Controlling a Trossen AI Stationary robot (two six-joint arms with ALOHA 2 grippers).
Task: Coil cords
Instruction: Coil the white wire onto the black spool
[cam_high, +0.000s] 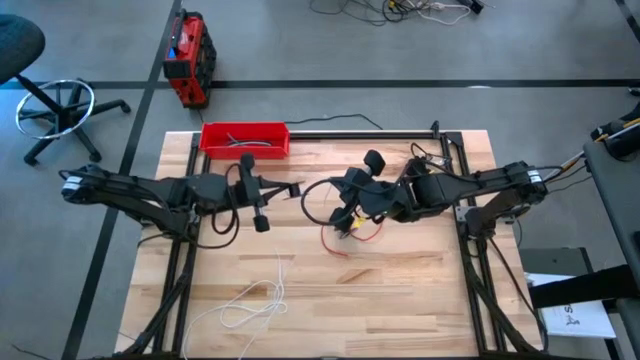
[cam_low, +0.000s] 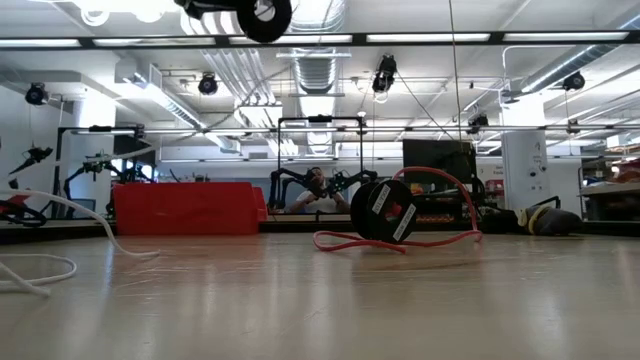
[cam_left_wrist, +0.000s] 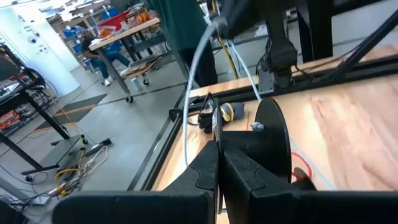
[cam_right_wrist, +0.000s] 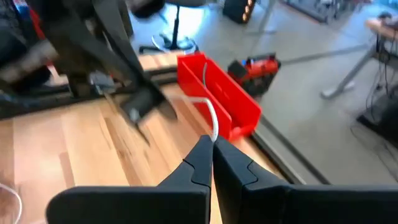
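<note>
No legible writing: the black disc (cam_low: 385, 211) bears a white label, text unreadable. The red cord (cam_high: 345, 238) lies looped mid-table beside this disc; the white cord (cam_high: 255, 300) lies in loose loops at the near left. The left gripper (cam_left_wrist: 219, 163) has fingers together at mid-table. The right gripper (cam_right_wrist: 211, 155) has fingers clamped on a white cord end. The red tray (cam_high: 244, 139) sits at the far edge.
</note>
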